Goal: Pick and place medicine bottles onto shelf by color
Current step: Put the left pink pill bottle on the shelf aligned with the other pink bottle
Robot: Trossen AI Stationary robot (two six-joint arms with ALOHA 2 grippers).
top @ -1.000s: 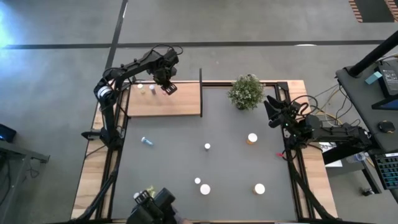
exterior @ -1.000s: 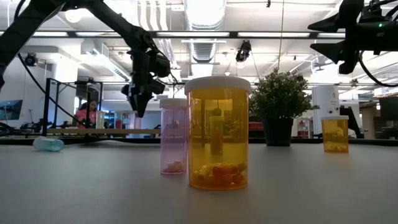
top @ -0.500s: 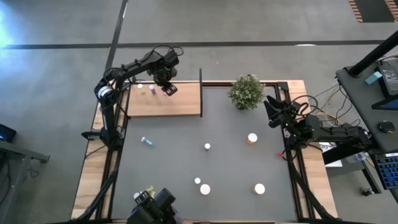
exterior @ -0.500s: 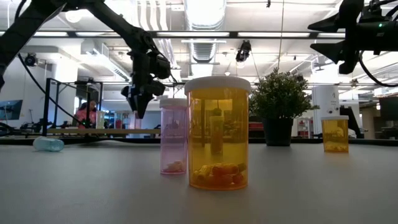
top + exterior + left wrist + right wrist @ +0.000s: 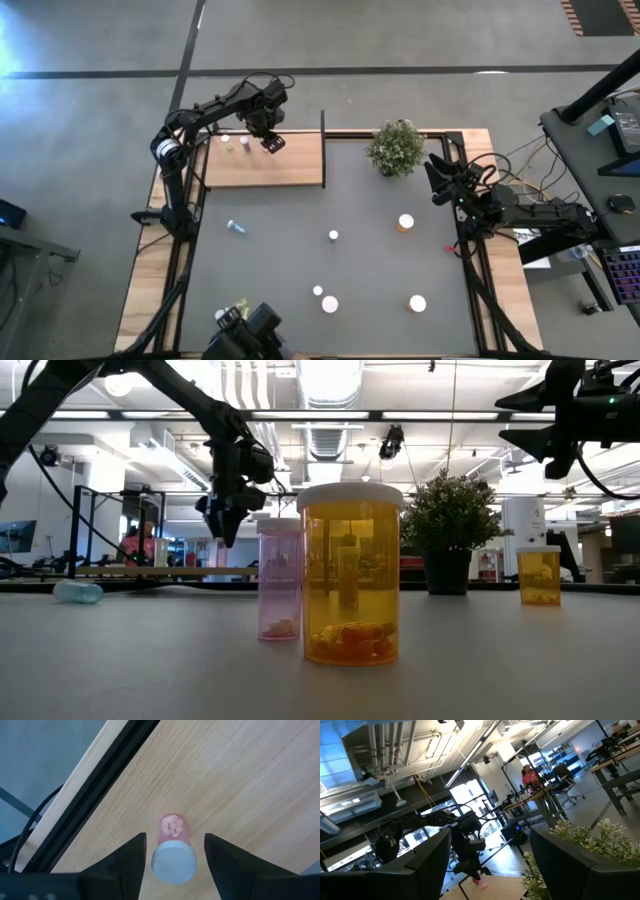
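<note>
My left gripper hangs over the middle of the light-wood shelf, pointing down and open. A small pink medicine bottle with a white cap stands upright on the shelf board between its fingers, with a gap on each side. Two more small bottles stand on the shelf's far left. Other medicine bottles are scattered on the dark tabletop: a bluish one lying down, orange ones, and white-capped ones. My right gripper waits open, raised at the table's right edge by the plant.
A bushy potted plant stands at the far edge, right of the shelf's black end post. In the low view, a big orange bottle and a pink one stand near the table's front edge. A person sits in the room behind.
My left gripper has stayed over the shelf and has opened, letting go of the pink bottle, which stands where it was.
</note>
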